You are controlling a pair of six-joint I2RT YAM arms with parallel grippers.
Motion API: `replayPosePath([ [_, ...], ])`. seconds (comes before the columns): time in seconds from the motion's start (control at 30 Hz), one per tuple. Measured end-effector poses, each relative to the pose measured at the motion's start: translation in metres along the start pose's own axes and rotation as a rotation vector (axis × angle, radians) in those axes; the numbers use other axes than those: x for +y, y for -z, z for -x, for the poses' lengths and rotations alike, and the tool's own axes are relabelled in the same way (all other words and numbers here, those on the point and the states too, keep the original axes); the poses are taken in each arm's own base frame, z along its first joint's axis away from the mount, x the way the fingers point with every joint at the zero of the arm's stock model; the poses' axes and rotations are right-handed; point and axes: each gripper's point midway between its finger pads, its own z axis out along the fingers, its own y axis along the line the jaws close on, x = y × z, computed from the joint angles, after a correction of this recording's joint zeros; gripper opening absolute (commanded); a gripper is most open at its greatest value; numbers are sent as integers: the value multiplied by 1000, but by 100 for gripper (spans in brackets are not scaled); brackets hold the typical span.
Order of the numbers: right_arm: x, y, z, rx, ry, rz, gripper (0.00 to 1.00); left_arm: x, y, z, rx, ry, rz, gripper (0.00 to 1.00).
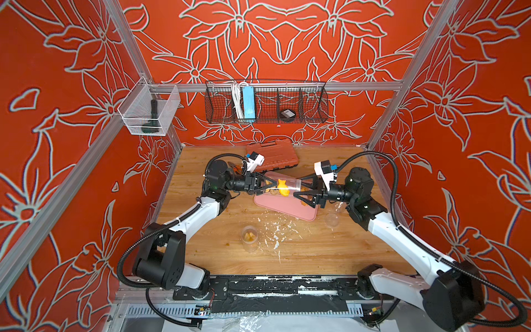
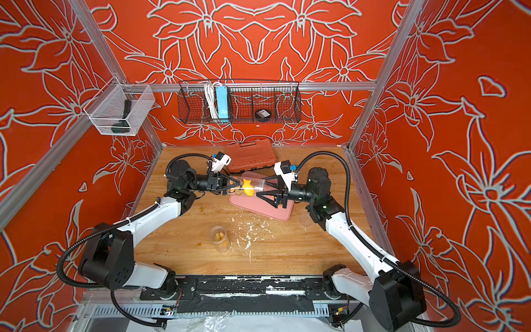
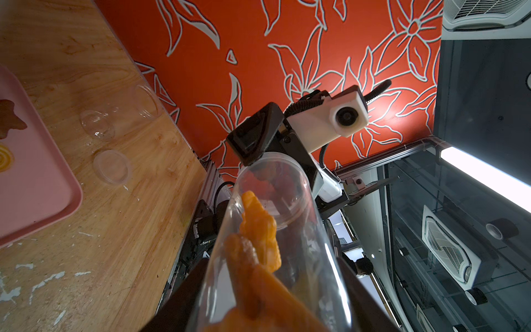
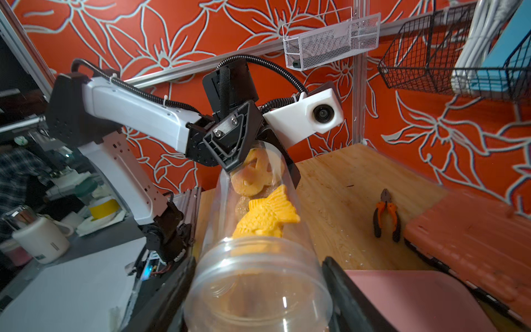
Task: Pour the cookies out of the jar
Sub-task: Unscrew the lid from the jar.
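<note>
Clear jar [image 1: 287, 185] is hanging sideways, left fingers [image 4: 230, 143] and right fingers [image 3: 253, 135] each pinching an end; slipping now risks dumping cookies [image 4: 265, 217] past the pink tray [image 1: 287, 212].

Robot lab cell, alu frame [image 1: 275, 86], printed walls [image 1: 287, 43]

Around me stand red walls [image 1: 287, 28] with pale flower outlines, framed by aluminium rails [image 1: 359, 86]. My wooden worktop [image 1: 316, 253] lies below; a black wire basket [image 1: 313, 112] hangs far, a white mesh bin [image 1: 169, 109] far left.
</note>
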Motion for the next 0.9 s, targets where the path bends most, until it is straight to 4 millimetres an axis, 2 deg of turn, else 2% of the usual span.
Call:
replayPosePath([
  [0.27, 2, 4, -4, 4, 274, -37, 0, 2, -2, -1, 6, 10, -1, 58],
  [0.5, -3, 6, -10, 37, 443, -71, 0, 9, -3, 0, 1, 57, 9, 58],
  [0.7, -7, 11, -14, 65, 531, -110, 0, 12, -1, 2, -12, 85, 19, 58],
  [0.9, -10, 13, -19, 89, 546, -132, 0, 14, -1, 1, -14, 103, 24, 57],
])
